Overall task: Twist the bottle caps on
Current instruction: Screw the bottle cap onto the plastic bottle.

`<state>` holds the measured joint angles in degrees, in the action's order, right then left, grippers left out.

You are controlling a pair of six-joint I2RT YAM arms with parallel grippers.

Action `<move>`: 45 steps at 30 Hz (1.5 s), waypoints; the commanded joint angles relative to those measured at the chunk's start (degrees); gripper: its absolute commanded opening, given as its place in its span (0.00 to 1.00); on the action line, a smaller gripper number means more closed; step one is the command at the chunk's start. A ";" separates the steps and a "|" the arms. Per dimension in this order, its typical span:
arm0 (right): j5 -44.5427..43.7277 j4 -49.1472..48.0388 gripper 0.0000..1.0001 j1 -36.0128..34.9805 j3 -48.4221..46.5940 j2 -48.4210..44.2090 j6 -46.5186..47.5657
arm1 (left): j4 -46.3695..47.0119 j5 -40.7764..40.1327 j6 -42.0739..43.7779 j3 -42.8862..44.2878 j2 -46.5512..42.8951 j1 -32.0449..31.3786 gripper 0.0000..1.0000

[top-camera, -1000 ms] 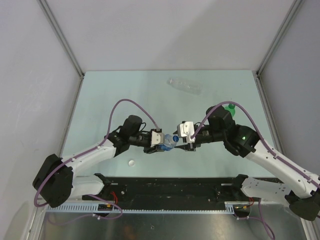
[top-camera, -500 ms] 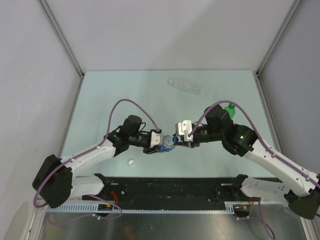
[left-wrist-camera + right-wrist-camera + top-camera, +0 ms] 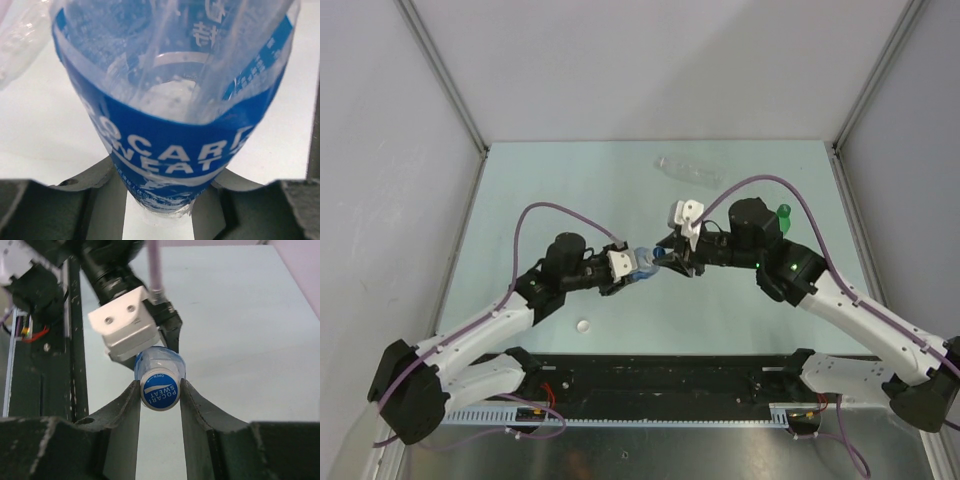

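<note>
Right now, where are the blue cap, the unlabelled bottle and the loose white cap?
Blue cap (image 3: 160, 389), right wrist view, on its printed top.
Unlabelled bottle (image 3: 688, 172), top view, on the middle of its body.
White cap (image 3: 583, 325), top view, on its centre.

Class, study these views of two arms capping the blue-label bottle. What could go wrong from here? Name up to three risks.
1. The left claw pinches the blue-label bottle on thin, creased plastic; it may buckle or spin under twisting.
2. The right claw holds the blue cap only by its sides; it could slip or cross-thread.
3. The right arm sits close beside the green bottle and might knock it.
</note>
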<state>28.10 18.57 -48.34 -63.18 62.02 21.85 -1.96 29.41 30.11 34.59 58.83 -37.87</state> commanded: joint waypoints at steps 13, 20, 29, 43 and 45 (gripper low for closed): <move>-32.53 -6.70 0.00 -3.40 1.61 13.15 -43.39 | 28.84 -30.25 -12.89 4.30 1.64 -3.83 0.00; -39.68 -10.50 0.00 -3.69 1.57 15.71 -49.56 | 31.45 -36.84 -14.25 5.15 5.68 -5.10 0.00; -41.21 -11.70 0.12 -3.69 1.56 14.94 -49.21 | 32.11 -35.71 -14.30 4.62 6.70 -5.47 0.00; -41.33 -14.85 0.54 -4.08 0.65 9.61 -43.17 | 32.11 -33.58 -17.25 4.20 9.21 -5.52 0.00; -41.56 -15.81 0.61 -4.41 0.61 8.78 -42.25 | 32.11 -33.42 -17.71 4.40 9.77 -5.50 0.00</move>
<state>-13.93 0.58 -51.90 -63.22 72.29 -23.20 20.32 -6.79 14.90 34.59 68.40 -42.85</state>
